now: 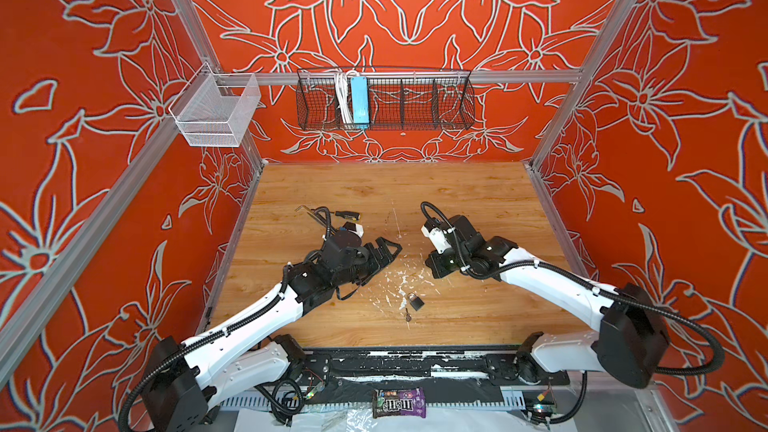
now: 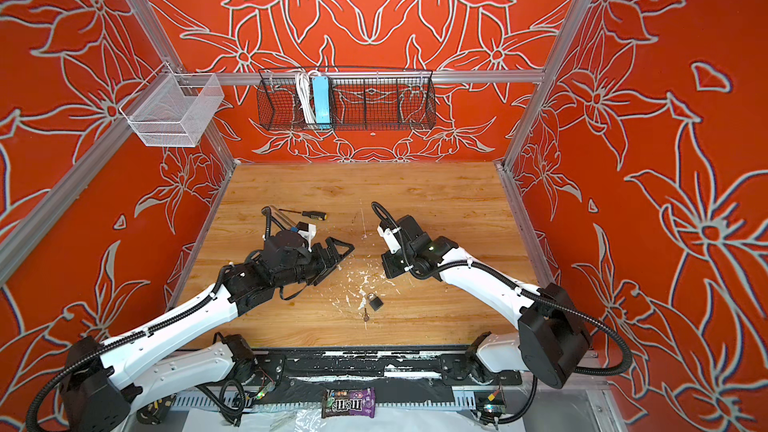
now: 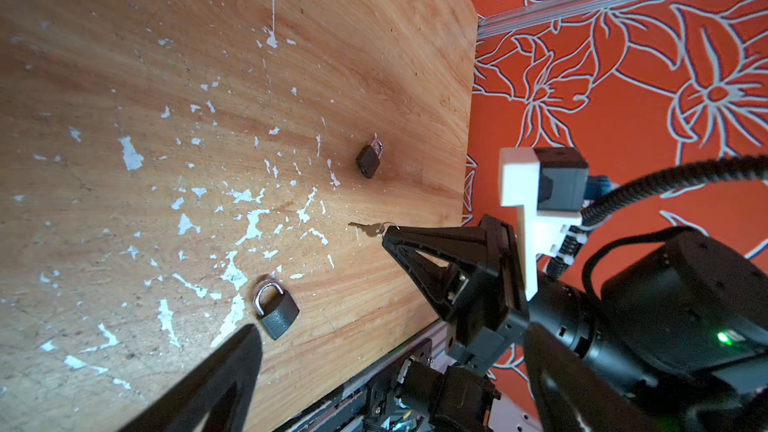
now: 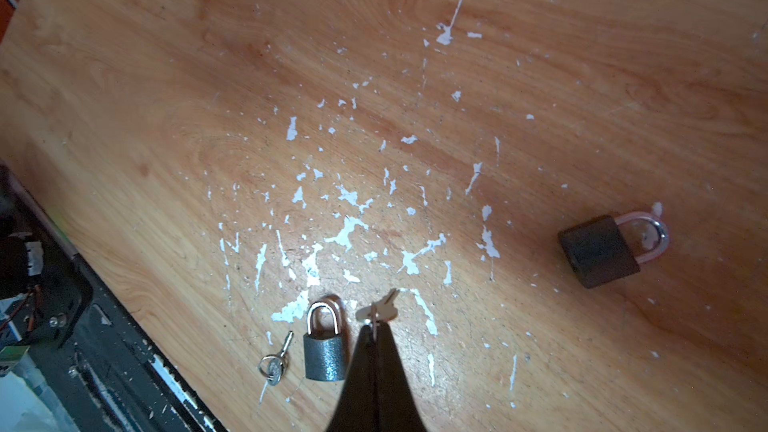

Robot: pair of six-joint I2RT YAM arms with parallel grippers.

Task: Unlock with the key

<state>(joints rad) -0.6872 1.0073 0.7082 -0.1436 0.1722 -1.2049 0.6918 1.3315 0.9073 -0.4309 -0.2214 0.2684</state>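
**Q:** Marks what stage of the unlocking?

**A:** Marks an early one. Shows the right gripper (image 4: 376, 328) clenched on a small silver key (image 4: 380, 307), with the blade past the fingertips and apparently clear of the wooden table (image 1: 457, 201).

**Q:** Places the lock where?

**A:** Places a grey padlock (image 1: 416, 303) at lower centre in both top views, flat on the table with the shackle closed. Sets a second key on a ring (image 1: 408, 317) just below it in frame, untouched. Reveals, in the wrist views only, a darker padlock (image 4: 598, 251), likewise shut and well apart from the grey one. Cannot tell the matching padlock for the held key.

**Q:** Assigns what to the other arm?

**A:** Nothing as yet. Shows the left gripper (image 1: 381, 258) spread wide and empty, left of centre in both top views, up and to the left of the grey padlock, touching neither lock.

**Q:** Leaves what undone?

**A:** By the look of the layout, nearly everything. Counts only the taking-up of the silver key as done. Leaves five steps:
- steadying a padlock, presumably a job for the free left gripper
- lining the blade up with the keyhole
- inserting
- turning
- freeing the shackle
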